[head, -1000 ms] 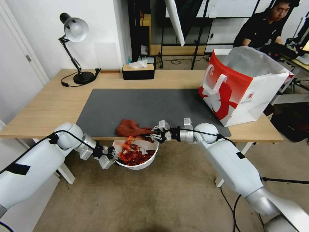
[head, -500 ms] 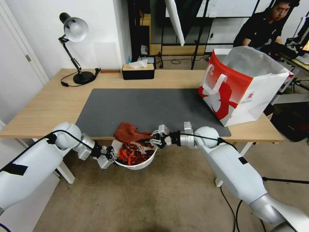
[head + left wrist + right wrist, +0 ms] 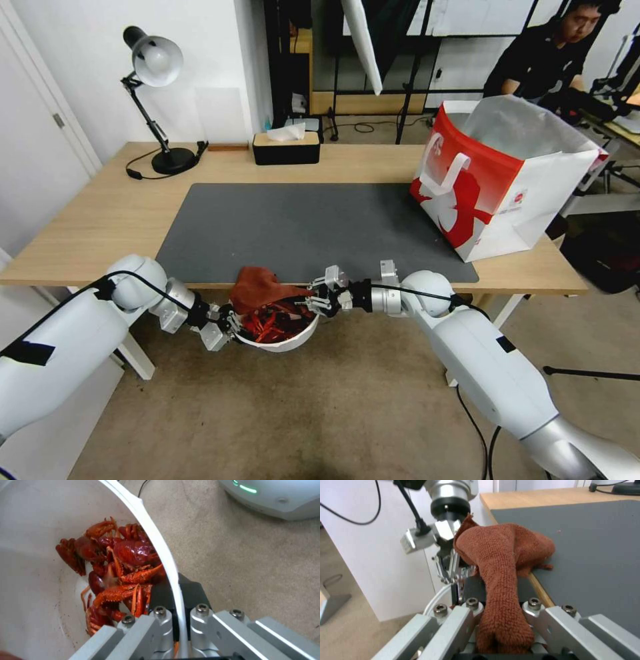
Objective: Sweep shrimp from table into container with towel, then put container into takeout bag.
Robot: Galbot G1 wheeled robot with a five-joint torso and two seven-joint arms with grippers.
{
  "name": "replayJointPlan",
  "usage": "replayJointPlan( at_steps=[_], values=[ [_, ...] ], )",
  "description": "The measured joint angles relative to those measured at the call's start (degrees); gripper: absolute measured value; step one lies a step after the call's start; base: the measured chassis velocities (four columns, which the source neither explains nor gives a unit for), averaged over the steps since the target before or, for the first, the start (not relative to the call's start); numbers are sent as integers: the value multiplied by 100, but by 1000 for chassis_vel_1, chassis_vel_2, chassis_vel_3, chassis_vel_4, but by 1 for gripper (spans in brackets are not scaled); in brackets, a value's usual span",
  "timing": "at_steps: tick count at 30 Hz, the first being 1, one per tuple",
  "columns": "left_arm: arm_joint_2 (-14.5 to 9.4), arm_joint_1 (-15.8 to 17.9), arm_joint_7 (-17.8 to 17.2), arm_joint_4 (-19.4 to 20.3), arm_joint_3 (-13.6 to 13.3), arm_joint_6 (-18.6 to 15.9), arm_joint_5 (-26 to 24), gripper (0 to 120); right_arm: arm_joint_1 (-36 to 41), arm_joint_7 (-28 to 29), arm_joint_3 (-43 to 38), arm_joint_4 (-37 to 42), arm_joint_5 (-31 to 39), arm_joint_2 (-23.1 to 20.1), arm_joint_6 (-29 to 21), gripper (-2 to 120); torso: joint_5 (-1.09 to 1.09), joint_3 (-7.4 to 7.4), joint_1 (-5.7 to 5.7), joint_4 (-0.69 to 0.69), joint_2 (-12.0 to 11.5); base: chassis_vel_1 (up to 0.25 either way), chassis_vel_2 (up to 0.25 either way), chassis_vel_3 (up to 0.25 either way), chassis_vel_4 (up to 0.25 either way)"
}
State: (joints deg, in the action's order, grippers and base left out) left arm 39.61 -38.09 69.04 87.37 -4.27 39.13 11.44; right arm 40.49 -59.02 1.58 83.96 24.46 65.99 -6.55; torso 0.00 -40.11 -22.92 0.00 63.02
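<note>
Left gripper [image 3: 230, 325] jaws pinching container [image 3: 280, 341] rim below tabletop [image 3: 100, 213] front edge — shrimp [image 3: 113, 580] inside. Right gripper [image 3: 313, 299] jaws pinching towel [image 3: 257, 290] — draped over container.

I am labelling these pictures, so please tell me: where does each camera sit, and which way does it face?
Head view: looks down at the table; both arms show, left gripper holding the container.
Left wrist view: looks into the container at the shrimp.
Right wrist view: looks along the right gripper at the towel.
Both wrist views share the container's rim.
</note>
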Motion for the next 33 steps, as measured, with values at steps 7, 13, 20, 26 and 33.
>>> replayJointPlan(
  at_steps=[7,13,20,26,33],
  values=[
    [-40,-100,0,24,90,11,9,0,-3,222,72,176,610,-25,-223,7,0,0,0,0,0,0,0,0,0],
    [-70,-186,-4,65,179,15,16,0,-41,409,35,197,907,0,-285,7,0,0,0,0,0,0,0,0,0],
    [-75,-292,-4,70,250,29,28,0,-40,604,-6,249,1165,-3,-312,7,0,0,0,0,1,0,0,0,0],
    [-75,-335,-4,75,266,32,41,0,-70,1183,-54,346,1452,-5,-312,7,0,0,0,0,1,0,0,0,0],
    [-61,-397,-4,115,296,33,83,0,58,3192,-243,906,2132,-94,-447,7,0,0,0,0,1,0,0,0,0]
  ],
)
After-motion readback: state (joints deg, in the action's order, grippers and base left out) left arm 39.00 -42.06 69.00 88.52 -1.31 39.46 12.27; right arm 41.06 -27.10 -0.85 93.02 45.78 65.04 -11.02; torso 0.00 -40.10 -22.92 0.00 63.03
